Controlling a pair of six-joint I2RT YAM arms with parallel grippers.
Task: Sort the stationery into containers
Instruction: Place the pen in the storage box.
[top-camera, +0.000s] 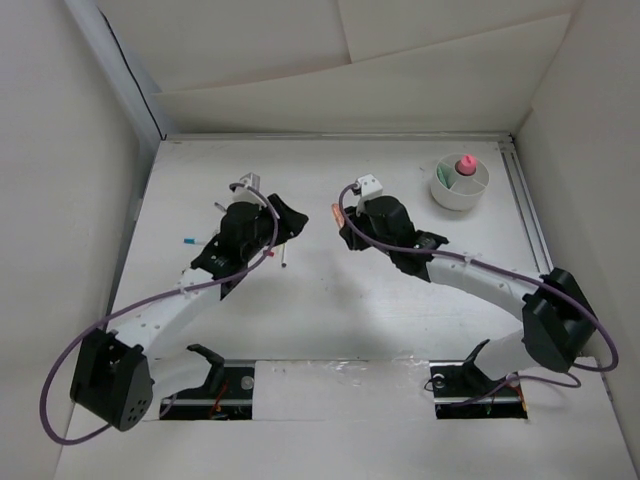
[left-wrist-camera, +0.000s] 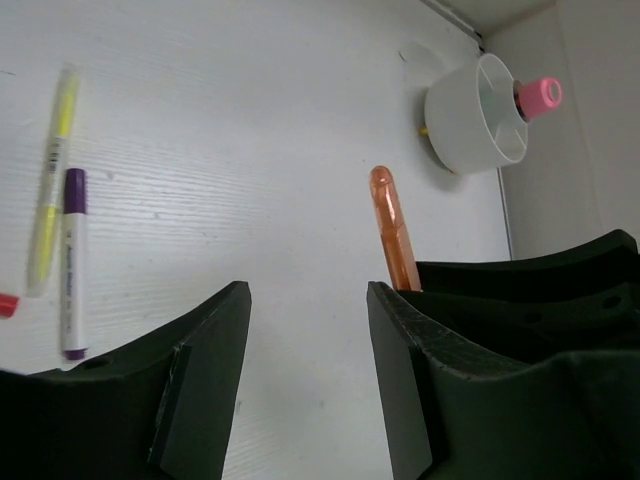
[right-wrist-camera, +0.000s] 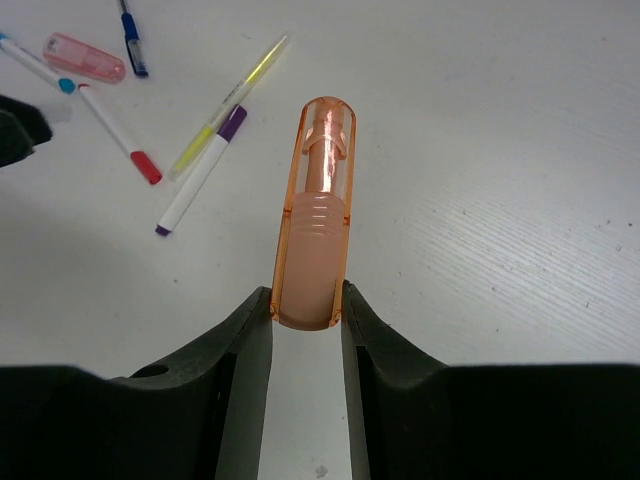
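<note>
My right gripper (right-wrist-camera: 306, 296) is shut on the lower end of an orange translucent piece (right-wrist-camera: 315, 215), held above the table; the top view shows it at mid-table (top-camera: 338, 213). My left gripper (left-wrist-camera: 307, 300) is open with only bare table between its fingers, and it faces the right gripper (top-camera: 347, 218) closely. The white divided cup (top-camera: 460, 185) stands at the far right with a pink-capped tube (top-camera: 465, 163) upright in one compartment. Loose on the table lie a yellow pen (right-wrist-camera: 230, 105), a purple-capped white marker (right-wrist-camera: 200, 170) and a red-tipped white pen (right-wrist-camera: 118, 135).
A pink translucent piece (right-wrist-camera: 83, 57) and a blue pen (right-wrist-camera: 132, 35) lie further left, mostly under the left arm in the top view. White walls enclose the table on three sides. A metal rail (top-camera: 527, 215) runs along the right edge beside the cup.
</note>
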